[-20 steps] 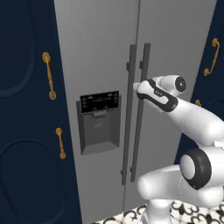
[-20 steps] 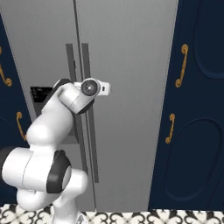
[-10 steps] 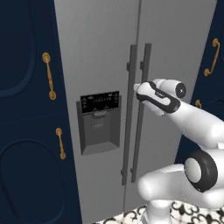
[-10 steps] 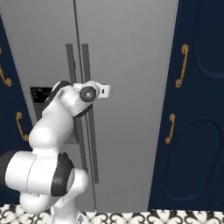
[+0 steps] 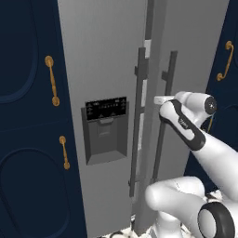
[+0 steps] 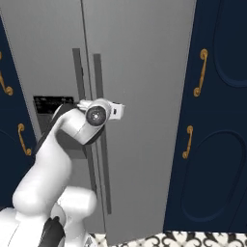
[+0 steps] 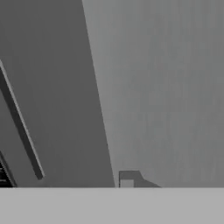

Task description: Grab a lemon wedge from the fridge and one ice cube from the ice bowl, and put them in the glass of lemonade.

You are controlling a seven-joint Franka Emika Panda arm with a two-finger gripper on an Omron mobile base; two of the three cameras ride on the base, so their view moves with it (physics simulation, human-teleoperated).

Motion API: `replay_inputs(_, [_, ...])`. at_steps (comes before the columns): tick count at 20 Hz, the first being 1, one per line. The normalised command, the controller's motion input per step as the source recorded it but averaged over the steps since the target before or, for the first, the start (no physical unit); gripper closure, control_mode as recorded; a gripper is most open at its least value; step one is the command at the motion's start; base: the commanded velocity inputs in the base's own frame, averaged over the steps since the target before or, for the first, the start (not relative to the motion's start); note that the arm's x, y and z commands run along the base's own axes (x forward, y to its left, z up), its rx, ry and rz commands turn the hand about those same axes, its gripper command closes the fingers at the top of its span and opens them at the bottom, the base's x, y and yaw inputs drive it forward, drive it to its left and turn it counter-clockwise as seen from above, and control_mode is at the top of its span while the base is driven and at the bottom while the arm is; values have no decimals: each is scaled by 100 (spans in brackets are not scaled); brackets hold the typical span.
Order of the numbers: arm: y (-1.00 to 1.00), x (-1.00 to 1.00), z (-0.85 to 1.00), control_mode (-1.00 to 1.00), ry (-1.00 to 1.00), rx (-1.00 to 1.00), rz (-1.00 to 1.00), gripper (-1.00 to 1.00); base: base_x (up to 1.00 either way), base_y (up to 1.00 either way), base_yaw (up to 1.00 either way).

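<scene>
Claw (image 5: 159,99) at fridge (image 5: 107,56) right-door handle (image 5: 163,116); whether gripping, cannot tell

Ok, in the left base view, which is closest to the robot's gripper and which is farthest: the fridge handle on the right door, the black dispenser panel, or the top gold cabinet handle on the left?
1. The right door's handle, right at the gripper.
2. The black dispenser panel, on the left fridge door.
3. The top gold cabinet handle, far left on the navy cabinet.
</scene>
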Motion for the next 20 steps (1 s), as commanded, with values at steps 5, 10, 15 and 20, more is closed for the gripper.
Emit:
replay_inputs(5, [-65, -85, 0, -100, 6, 3, 0, 100, 0, 0, 0])
replay_inputs(10, [-69, -85, 0, -100, 2, 4, 0, 100, 0, 0, 0])
replay_inputs(15, [-72, -79, 0, -100, 2, 5, 0, 100, 0, 0, 0])
replay_inputs(20, [-62, -56, 9, -100, 0, 5, 0, 100, 0, 0, 0])
